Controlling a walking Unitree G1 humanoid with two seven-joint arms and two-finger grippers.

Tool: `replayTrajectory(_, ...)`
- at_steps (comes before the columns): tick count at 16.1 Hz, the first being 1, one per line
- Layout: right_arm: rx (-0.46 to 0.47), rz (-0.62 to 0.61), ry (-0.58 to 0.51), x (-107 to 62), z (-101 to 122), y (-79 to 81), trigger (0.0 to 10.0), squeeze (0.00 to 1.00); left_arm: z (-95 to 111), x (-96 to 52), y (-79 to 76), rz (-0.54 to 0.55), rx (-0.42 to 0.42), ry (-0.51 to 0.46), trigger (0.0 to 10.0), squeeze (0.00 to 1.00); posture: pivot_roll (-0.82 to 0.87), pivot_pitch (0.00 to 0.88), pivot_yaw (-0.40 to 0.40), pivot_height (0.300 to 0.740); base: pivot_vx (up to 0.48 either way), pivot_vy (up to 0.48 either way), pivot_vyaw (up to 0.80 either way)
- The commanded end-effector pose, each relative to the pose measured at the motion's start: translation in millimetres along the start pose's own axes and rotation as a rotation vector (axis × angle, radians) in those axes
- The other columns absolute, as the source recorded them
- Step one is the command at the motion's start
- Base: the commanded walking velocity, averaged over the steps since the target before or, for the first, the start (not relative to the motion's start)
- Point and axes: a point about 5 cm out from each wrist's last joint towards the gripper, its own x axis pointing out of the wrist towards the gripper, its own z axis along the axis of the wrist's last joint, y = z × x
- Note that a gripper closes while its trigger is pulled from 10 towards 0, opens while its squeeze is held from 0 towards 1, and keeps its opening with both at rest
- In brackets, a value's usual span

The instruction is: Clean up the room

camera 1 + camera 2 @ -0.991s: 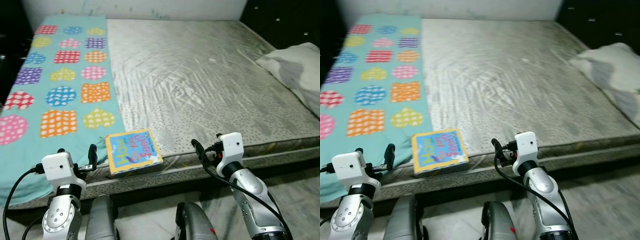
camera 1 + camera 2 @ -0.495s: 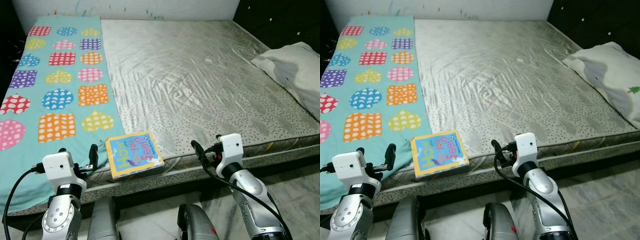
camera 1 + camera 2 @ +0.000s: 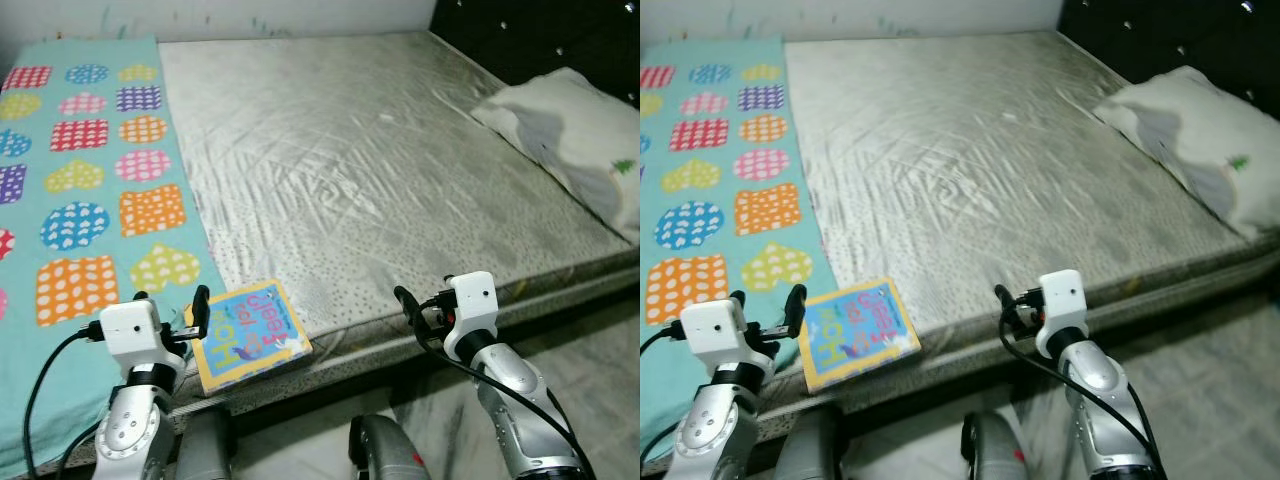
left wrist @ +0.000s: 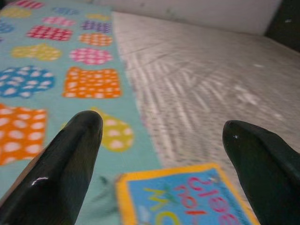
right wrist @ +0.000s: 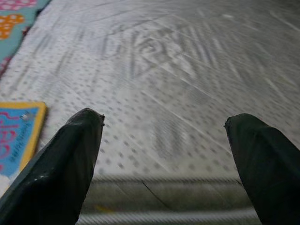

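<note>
Two grippers: both raised at the bottom of the head view, in front of the near edge of the bed.
Left gripper [image 3: 168, 310]: lower left of the frame, fingers [image 4: 70, 154] spread wide apart and holding nothing; in its wrist view the book's far part shows low between the fingers.
Right gripper [image 3: 423, 309]: lower right of centre, fingers [image 5: 65, 159] also wide apart and empty, pointed at the mattress edge.
Book [image 3: 245, 334]: yellow-bordered, blue cover with coloured lettering, lying flat and slightly turned at the near edge of the bed, lower left of centre, just right of the left gripper; whether a fingertip touches it cannot be told, as the wrist view is blurred.
Blanket [image 3: 80, 190]: teal, printed with dotted and checked hearts and squares, covering the left strip of the bed; the book's left part appears to lie at its edge.
Mattress [image 3: 380, 180]: grey, quilted, creased, taking up the centre and upper right.
Pillow [image 3: 570, 140]: white with a grey patch, at the right edge of the frame, on the mattress.
Floor [image 3: 600, 380]: pale, marbled, lower right corner.
</note>
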Motion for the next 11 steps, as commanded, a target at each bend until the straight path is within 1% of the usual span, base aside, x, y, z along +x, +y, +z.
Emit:
replayTrajectory(1,-0.002,0.022,0.000,1.8,0.5,4.9,10.0,0.00,-0.3,-1.4,3.2,0.009,0.001,0.006,10.0,0.00,-0.11,0.131,-0.083,0.594,0.390,0.000,0.00)
replayTrajectory(3,-0.002,0.026,0.001,2.4,0.5,5.3,10.0,0.00,-1.0,-1.0,3.6,0.016,0.003,0.014,10.0,0.00,-0.11,0.129,-0.084,0.594,0.319,0.000,0.00)
replayTrajectory(7,0.000,0.036,0.010,3.3,-0.9,6.5,10.0,0.00,-2.6,0.3,4.3,0.023,0.006,0.023,10.0,0.00,-0.11,0.125,-0.083,0.594,0.000,0.000,0.00)
replayTrajectory(11,-0.028,0.051,0.016,2.7,-2.0,8.0,10.0,0.00,-5.5,0.8,4.3,0.027,0.002,0.041,10.0,0.00,-0.11,0.116,-0.083,0.594,0.000,0.000,0.00)
